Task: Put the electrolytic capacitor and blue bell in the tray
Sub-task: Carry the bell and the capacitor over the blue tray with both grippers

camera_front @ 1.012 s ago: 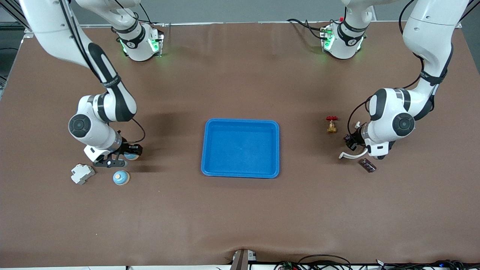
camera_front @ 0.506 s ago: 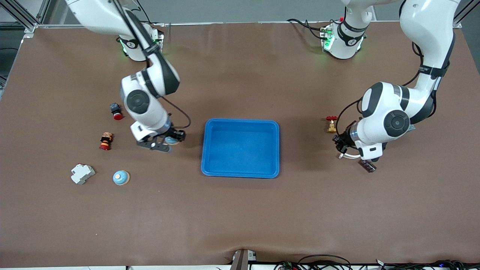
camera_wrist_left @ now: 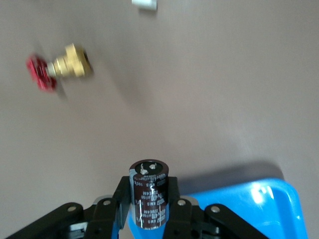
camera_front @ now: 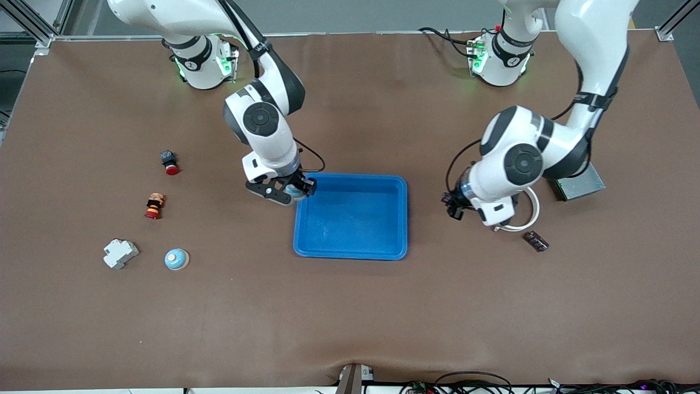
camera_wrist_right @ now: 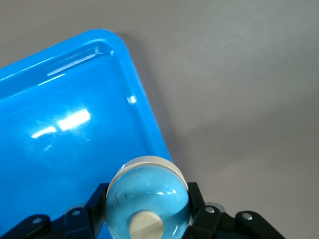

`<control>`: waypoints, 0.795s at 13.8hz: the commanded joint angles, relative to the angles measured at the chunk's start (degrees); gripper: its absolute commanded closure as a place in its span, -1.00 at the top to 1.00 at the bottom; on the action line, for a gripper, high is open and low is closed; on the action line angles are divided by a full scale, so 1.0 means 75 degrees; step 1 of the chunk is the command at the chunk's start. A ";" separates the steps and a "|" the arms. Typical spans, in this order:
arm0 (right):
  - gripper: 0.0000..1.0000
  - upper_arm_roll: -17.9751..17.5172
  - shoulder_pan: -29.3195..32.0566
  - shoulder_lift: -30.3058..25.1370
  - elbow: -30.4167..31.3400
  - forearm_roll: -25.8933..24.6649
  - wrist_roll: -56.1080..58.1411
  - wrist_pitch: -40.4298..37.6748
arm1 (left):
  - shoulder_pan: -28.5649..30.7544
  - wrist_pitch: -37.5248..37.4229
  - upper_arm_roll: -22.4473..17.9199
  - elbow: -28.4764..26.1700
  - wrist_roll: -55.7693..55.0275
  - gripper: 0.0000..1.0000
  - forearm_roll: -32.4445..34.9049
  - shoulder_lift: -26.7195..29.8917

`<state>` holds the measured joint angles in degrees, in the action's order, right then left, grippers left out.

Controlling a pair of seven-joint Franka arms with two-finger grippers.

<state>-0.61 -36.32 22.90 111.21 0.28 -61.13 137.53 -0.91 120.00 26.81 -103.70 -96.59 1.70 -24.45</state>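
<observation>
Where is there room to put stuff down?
The blue tray has nothing in it. Bare table lies between the tray and the front camera. It is crowded toward the right arm's end: a second bell, grey block and red buttons.

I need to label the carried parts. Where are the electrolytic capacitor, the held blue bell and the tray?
electrolytic capacitor (camera_wrist_left: pixel 148 199): left wrist view, printed side of the can.
blue bell (camera_wrist_right: pixel 147 196): right wrist view, its blue dome.
tray (camera_front: pixel 351 254): front view, rim nearest the camera.

Blue bell (camera_wrist_right: pixel 147 199) held over blue tray (camera_front: pixel 350 249) rim; dark capacitor (camera_wrist_left: pixel 148 191) held beside tray.
</observation>
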 commanded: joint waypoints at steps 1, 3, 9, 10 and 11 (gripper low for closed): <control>-1.00 0.0093 -0.0290 0.0823 -0.0798 0.0022 -0.0590 0.0154 | -0.0591 -0.0133 -0.0012 0.1027 -0.1028 -1.00 -0.0098 -0.0827; -1.00 0.0105 -0.0500 0.1222 -0.1045 -0.0013 -0.0883 0.0341 | -0.1025 -0.0051 -0.0012 0.1438 -0.1638 -1.00 -0.0040 -0.1284; -1.00 0.0117 -0.0618 0.1704 -0.1105 -0.0130 -0.1026 0.0764 | -0.1635 0.0793 -0.0105 0.1791 -0.2846 -1.00 0.0428 -0.2527; -1.00 0.0128 -0.0618 0.1774 -0.1116 -0.0224 -0.1002 0.0741 | -0.1682 0.0932 -0.0105 0.1791 -0.2975 -1.00 0.0464 -0.2714; -1.00 0.0128 -0.0607 0.1786 -0.1116 -0.0352 -0.1002 0.0706 | -0.1695 0.1085 -0.0105 0.1756 -0.3058 -1.00 0.0511 -0.2820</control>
<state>-0.26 -40.32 35.24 104.24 -0.52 -67.74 143.45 -12.65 126.92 26.39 -92.20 -117.30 4.00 -43.18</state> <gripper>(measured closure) 0.317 0.661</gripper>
